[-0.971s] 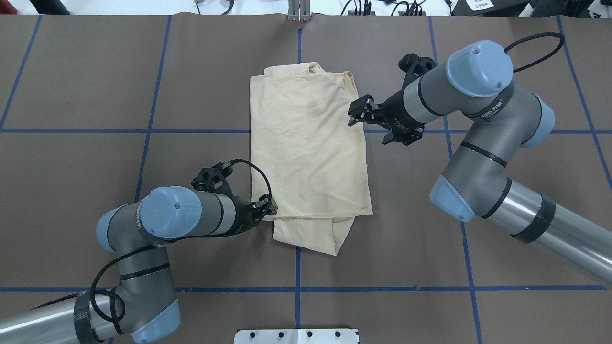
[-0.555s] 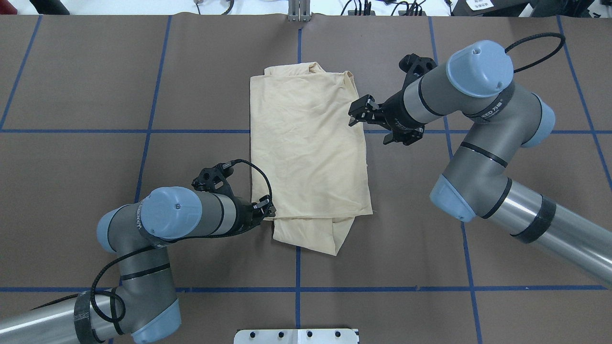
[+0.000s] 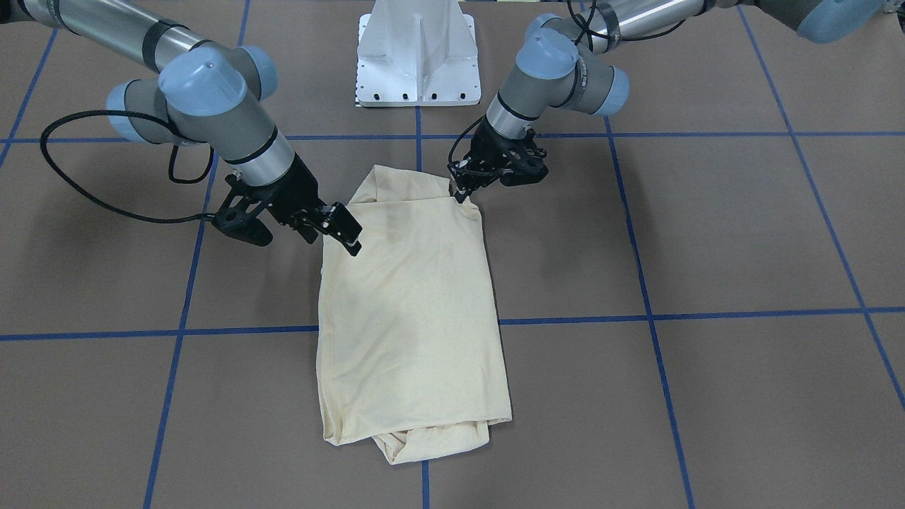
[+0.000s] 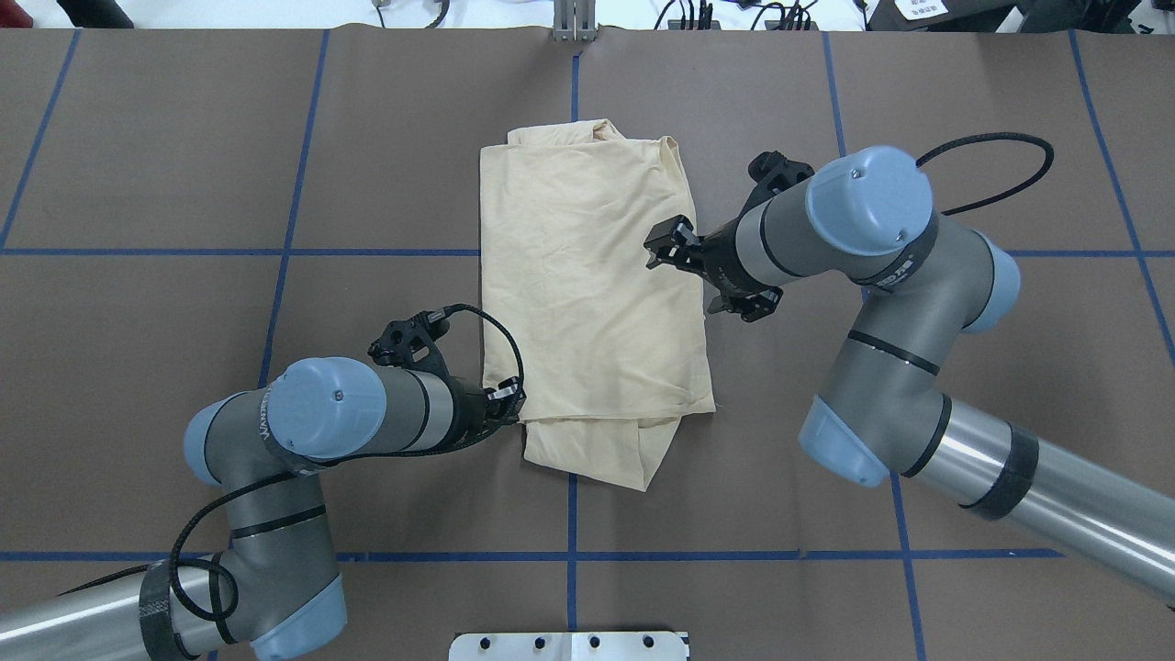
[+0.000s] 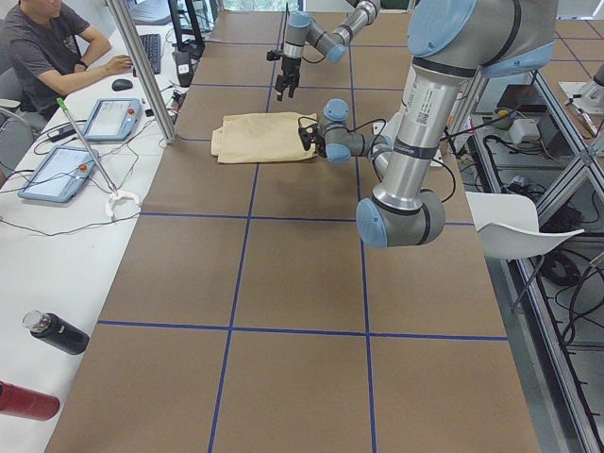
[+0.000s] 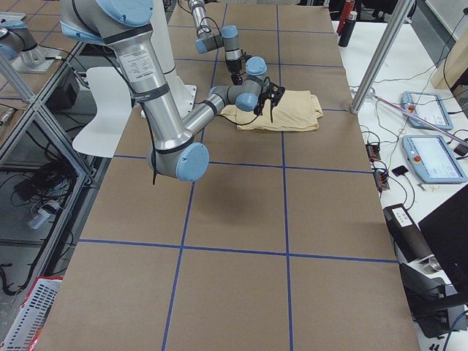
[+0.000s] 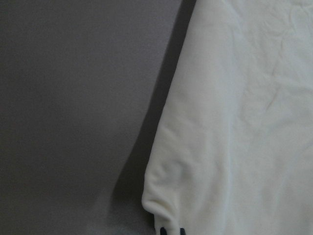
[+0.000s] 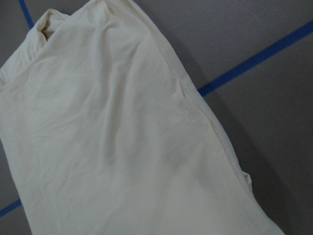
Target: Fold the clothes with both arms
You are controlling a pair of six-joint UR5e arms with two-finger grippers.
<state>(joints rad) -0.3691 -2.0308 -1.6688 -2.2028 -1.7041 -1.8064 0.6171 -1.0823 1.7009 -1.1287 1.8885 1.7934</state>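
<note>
The cream shirt [image 4: 592, 294] lies folded in a long rectangle at the table's centre, also seen in the front view [image 3: 410, 318]; its print is hidden. My left gripper [image 4: 516, 404] is low at the shirt's near-left corner, and the left wrist view shows its tips [image 7: 172, 231] close together on that corner of the shirt [image 7: 234, 122]. My right gripper [image 4: 663, 248] hovers open over the shirt's right edge, about midway along it, holding nothing. The right wrist view shows only the shirt [image 8: 122, 147] and the table.
The brown table cover has blue tape lines [image 4: 571, 514]. The white pedestal base [image 3: 417, 56] stands at the robot's side. In the left view a person [image 5: 47, 47] sits at a side bench with tablets and bottles [image 5: 57, 332].
My right arm has swung in towards the robot and left, bringing its gripper over the shirt's right edge. The left gripper shifted very slightly left; the shirt has not moved.
</note>
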